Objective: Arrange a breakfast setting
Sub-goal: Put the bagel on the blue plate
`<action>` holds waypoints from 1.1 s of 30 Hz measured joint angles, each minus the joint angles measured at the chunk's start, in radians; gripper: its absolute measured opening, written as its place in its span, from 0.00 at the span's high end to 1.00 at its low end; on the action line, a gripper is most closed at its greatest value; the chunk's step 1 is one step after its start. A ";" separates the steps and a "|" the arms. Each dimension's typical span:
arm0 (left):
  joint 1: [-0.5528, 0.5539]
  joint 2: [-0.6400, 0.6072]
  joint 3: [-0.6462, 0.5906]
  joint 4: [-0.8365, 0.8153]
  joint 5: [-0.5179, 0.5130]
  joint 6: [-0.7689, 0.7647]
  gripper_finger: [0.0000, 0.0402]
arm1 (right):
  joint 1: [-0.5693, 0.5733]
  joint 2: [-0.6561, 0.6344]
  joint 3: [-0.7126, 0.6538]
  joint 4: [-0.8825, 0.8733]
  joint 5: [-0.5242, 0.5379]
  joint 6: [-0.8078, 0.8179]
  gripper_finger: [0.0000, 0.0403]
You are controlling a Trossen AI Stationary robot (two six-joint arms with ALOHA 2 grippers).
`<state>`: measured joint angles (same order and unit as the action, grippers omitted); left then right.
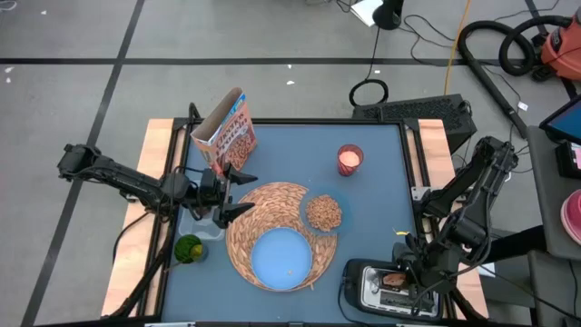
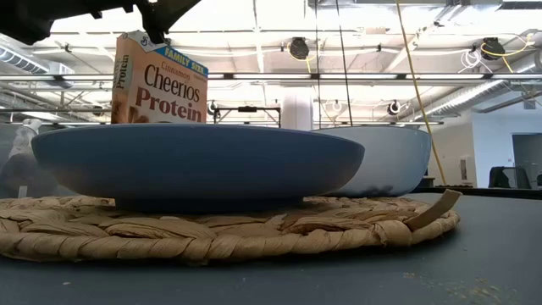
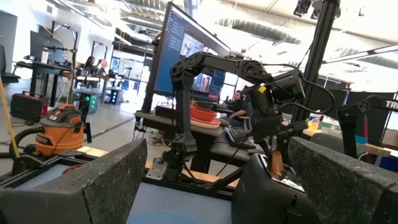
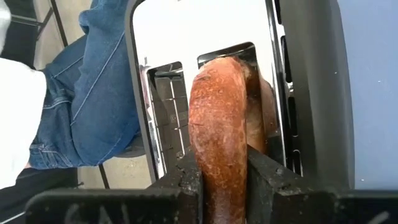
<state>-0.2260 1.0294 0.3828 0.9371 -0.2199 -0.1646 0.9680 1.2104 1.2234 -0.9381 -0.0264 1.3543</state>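
Bread (image 4: 219,134) stands upright in the toaster (image 4: 205,37) slot at the worktop's near right corner, clamped by the right end effector (image 4: 222,180) directly above. Left end effector (image 1: 238,194), wide open, hovers beside the placemat (image 1: 272,204).

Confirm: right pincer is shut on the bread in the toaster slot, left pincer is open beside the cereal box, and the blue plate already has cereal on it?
Only the plate claim is wrong. The high view shows the blue plate bare; the cereal sits in the small blue bowl beside it. The right pincer does grip the bread in the toaster, and the left pincer is open by the cereal box.
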 joint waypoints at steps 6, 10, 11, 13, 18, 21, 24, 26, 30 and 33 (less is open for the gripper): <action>0.000 0.000 0.000 0.000 0.000 0.003 0.02 | 0.000 -0.034 0.000 -0.028 0.030 0.021 0.85; 0.000 0.000 0.000 0.000 0.000 0.004 0.02 | 0.000 -0.057 0.000 -0.041 0.047 0.021 0.85; 0.000 0.000 0.000 0.000 0.000 0.004 0.02 | 0.000 -0.063 0.000 -0.042 0.054 0.021 0.85; 0.000 0.000 0.000 0.000 0.000 0.004 0.02 | 0.000 -0.078 0.000 -0.039 0.056 0.021 0.85; 0.000 0.000 0.000 0.000 0.000 0.003 0.02 | 0.000 -0.119 0.001 -0.038 0.082 0.023 0.85; 0.000 0.000 0.000 0.000 0.000 0.003 0.02 | 0.000 -0.142 0.001 -0.038 0.084 0.039 0.85; 0.000 0.000 0.000 0.000 0.000 0.003 0.02 | 0.000 -0.160 0.001 -0.038 0.086 0.049 0.85; 0.000 0.000 0.000 0.000 0.000 0.003 0.02 | 0.000 -0.171 0.001 -0.038 0.086 0.049 0.85; 0.000 0.000 0.000 0.000 0.000 0.003 0.02 | -0.004 -0.192 0.001 -0.031 0.125 0.050 0.85; 0.000 0.000 0.000 0.000 0.000 0.003 0.02 | -0.021 -0.211 0.001 -0.007 0.137 0.049 0.85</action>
<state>-0.2258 1.0294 0.3828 0.9367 -0.2200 -0.1612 0.9475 0.9999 1.2248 -0.9452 0.1102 1.4036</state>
